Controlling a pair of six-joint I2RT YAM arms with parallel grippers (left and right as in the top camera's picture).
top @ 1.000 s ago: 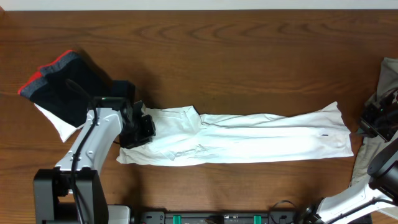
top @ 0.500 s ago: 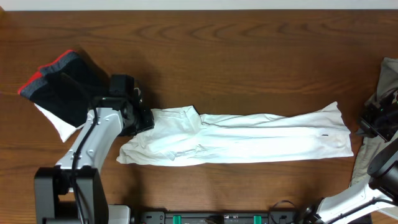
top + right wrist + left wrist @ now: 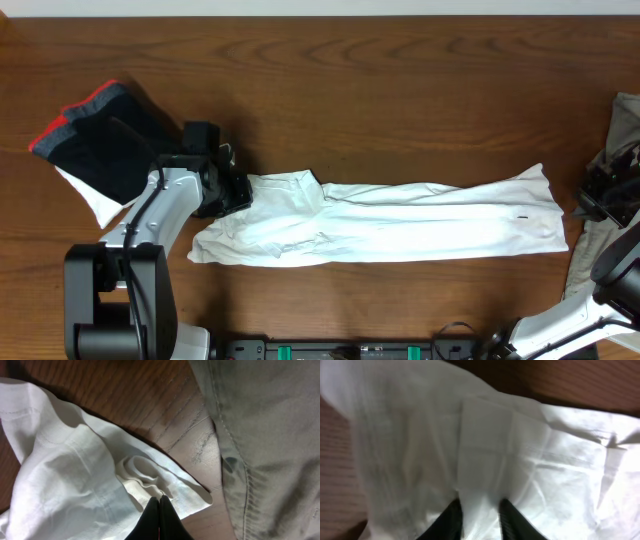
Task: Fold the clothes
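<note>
- White cotton T-shirt (image 3: pixel 420 220) is shown folded into one long narrow band on the wooden bench (image 3: pixel 380 80). Its long axis runs straight from the left pincer (image 3: pixel 232 190) toward the right pincer (image 3: pixel 159 516).
- The left pincer is set on the band's near end, so the whole length stretches away from it toward the other arm.
- In the wrist view its dark fingertips (image 3: pixel 452 516) are seen a little apart with a flat fold of cloth between them. Whether that fold is pinched cannot be told.
- The right pincer is closed, tips pressed together with nothing held, just above a curled corner at the band's opposite end.
- A grey garment (image 3: pixel 270 435) lies just beside the right pincer, and a dark garment with a red edge (image 3: pixel 95 135) lies behind the left pincer.
- Each end is judged to be nearest its own arm. The next fold would likely be made along the long axis, one end carried toward the other.
</note>
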